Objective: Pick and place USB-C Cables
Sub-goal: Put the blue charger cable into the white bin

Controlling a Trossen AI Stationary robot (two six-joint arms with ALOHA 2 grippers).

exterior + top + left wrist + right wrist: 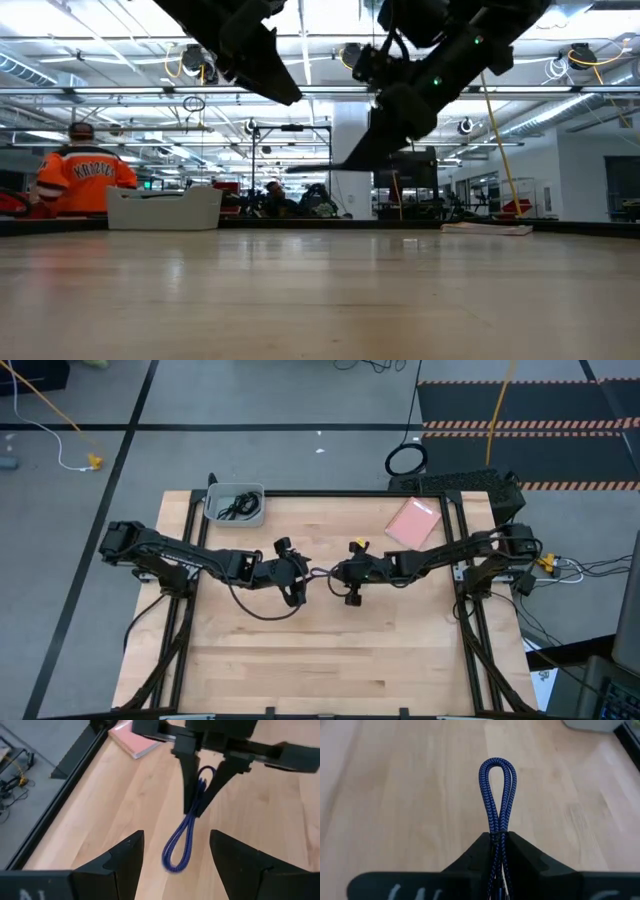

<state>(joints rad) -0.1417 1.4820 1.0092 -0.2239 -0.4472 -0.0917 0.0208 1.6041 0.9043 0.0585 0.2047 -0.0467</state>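
A pale wooden table (330,660) with a black frame is standing on a grey floor, and the low view is looking across it into a large bright workshop where a person in an orange top (82,182) is sitting at the far left. A grey tray (235,503) is sitting at the table's far left corner with dark cables (237,507) lying in it, and a pink booklet (412,521) is lying toward the far right.

Both arms are reaching in to meet above the middle of the table. The right hand (497,840) is pinching a blue-purple cable (499,795) between its closed fingers, the folded loop sticking out toward the left arm and hanging clear of the wood. The left hand (175,850) is facing it with its fingers spread wide, one on either side of the loop's free end, not touching it.
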